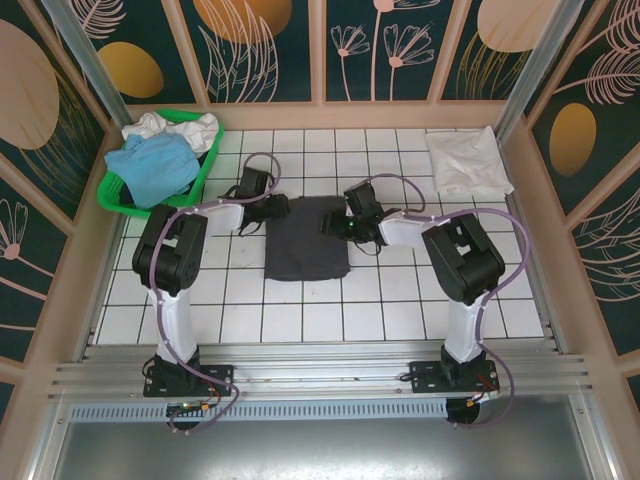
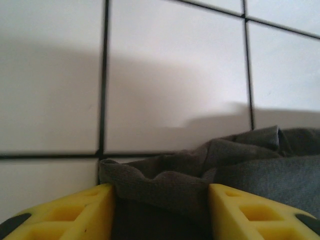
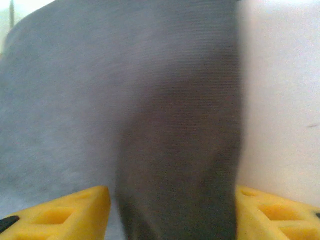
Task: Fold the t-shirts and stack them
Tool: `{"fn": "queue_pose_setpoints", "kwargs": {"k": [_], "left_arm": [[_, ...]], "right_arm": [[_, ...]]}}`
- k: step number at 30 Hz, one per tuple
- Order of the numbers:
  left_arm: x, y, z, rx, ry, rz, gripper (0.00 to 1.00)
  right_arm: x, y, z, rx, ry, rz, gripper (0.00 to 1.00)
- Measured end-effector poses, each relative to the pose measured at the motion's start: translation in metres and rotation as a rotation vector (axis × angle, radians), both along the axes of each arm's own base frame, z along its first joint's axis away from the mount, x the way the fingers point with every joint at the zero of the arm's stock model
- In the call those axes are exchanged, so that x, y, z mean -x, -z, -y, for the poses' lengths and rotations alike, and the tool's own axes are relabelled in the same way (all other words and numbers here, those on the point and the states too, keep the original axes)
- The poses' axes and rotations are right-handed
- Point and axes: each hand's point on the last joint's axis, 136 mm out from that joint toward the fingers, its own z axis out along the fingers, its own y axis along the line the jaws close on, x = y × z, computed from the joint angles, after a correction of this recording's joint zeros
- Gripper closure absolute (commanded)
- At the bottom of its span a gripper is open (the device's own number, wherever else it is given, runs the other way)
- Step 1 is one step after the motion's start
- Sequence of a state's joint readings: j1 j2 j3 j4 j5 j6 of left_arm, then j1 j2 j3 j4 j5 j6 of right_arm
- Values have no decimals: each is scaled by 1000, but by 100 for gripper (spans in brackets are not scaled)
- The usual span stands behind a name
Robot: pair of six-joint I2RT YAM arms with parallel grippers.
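The white tiled bench (image 1: pixel 330 320) holds a dark t-shirt (image 1: pixel 307 250) in its middle, folded into a block. A green basket (image 1: pixel 112 195) at the far left holds a blue t-shirt (image 1: pixel 150 165) and a white one (image 1: pixel 190 128). Another white t-shirt (image 1: pixel 468 162) lies folded at the far right. The left tool (image 2: pixel 161 212) and right tool (image 3: pixel 172 212) each stand wide, with dark cloth between their yellow fingers (image 2: pixel 75 212).

The dark shirt (image 1: pixel 307 250) is matt, finely ribbed knit cloth, soft and creased where it bunches. The table (image 1: pixel 330 310) is smooth white tile with a faint sheen and dark grout lines. The left fingers (image 2: pixel 65 212) and right fingers (image 3: pixel 60 210) are matt yellow plastic. The basket (image 1: pixel 118 200) is glossy green plastic. The white shirt (image 1: pixel 468 162) is soft, rumpled cloth.
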State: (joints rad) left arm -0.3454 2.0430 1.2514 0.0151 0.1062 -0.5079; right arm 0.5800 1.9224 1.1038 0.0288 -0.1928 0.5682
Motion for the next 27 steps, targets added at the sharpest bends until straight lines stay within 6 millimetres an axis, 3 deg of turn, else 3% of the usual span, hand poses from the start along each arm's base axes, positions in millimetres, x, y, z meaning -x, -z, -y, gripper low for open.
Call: {"fn": "queue_pose_setpoints", "kwargs": {"k": [2,5,11,15,20,27], "left_arm": [[-15,-3,10,17,19,7,51],[-36,-11,22,35,44,28,44],[-51,-34,24,-8,51,76,28],[-43,-35,8,-83,17,60,27],[-26,-37,-7,-129,-7,48,31],[6,-8,-19,-153,-7,-31,37]], "right_arm": [[10,-1,-15,-24,-33,-1,40],[28,1,-22,-35,-61,-12,40],[37,-3,3,-42,-4,-24,39],[40,-1,9,-66,31,-35,39],[42,-3,1,-107,53,-52,42],[36,0,-21,-156,49,-69,50]]}}
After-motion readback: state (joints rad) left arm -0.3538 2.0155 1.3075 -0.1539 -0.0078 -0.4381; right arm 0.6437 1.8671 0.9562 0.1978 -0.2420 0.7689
